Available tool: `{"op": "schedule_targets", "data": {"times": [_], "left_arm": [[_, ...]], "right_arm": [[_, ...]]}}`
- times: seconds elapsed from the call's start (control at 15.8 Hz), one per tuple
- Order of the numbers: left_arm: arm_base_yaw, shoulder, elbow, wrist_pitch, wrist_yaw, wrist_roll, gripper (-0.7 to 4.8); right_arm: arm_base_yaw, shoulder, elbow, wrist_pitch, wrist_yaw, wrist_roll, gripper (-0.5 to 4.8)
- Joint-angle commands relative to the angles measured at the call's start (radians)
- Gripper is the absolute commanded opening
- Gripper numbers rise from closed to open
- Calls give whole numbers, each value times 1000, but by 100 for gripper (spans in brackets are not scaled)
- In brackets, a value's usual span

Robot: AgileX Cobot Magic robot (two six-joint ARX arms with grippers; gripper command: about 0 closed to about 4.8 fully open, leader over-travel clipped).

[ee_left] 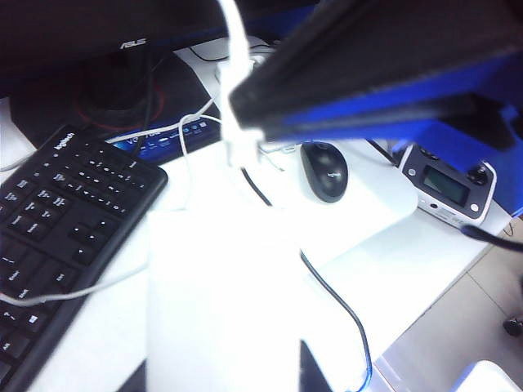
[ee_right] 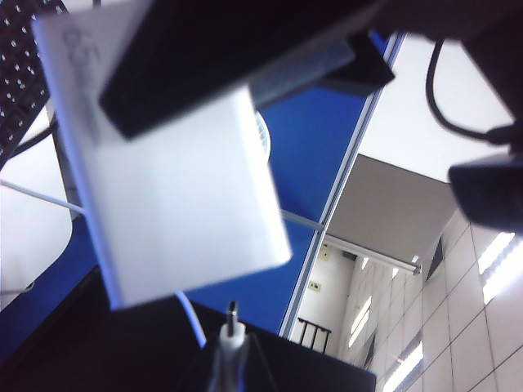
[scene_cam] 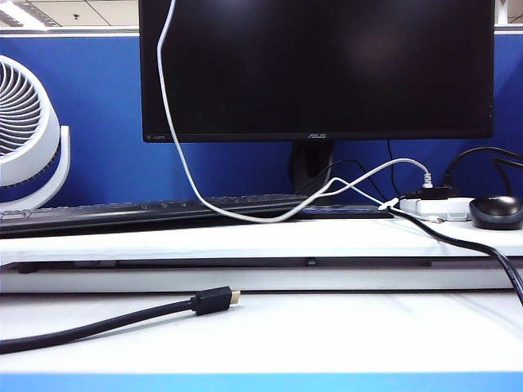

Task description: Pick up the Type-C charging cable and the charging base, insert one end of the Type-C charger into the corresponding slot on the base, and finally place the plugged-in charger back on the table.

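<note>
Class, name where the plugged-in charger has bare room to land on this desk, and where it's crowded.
Freest: the front table right of the black plug. The shelf strip before the keyboard is narrow. Crowded: the shelf's right end, with power strip, mouse, cords. The left gripper holds the charging base, the right gripper the Type-C charging cable, both above the exterior view.

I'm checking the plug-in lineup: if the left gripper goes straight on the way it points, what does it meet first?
Most likely the Type-C charging cable tip, held in the right gripper. The charging base in the left gripper faces it across a gap, though depth is unclear.
</note>
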Motion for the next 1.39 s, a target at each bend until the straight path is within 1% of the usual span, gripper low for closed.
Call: {"op": "schedule_targets", "data": {"times": [0.06,0.57,0.82,1.33,1.39], "left_arm": [[0,-5,4,23,-3,7,16],[0,-5,5,23,-6,7,16],[0,-5,5,23,-6,7,16],[0,-6,6,48,2,-1,16],[0,-6,6,53,19,-14,16]], "right_arm": [[0,-4,3,6,-4,2,3],[0,-8,3,-53,-9,2,3],[0,-8,3,-73,-69,2,3],[0,-7,3,-95,-68,2,3],[0,-7,3,-95,-68,2,3]]}}
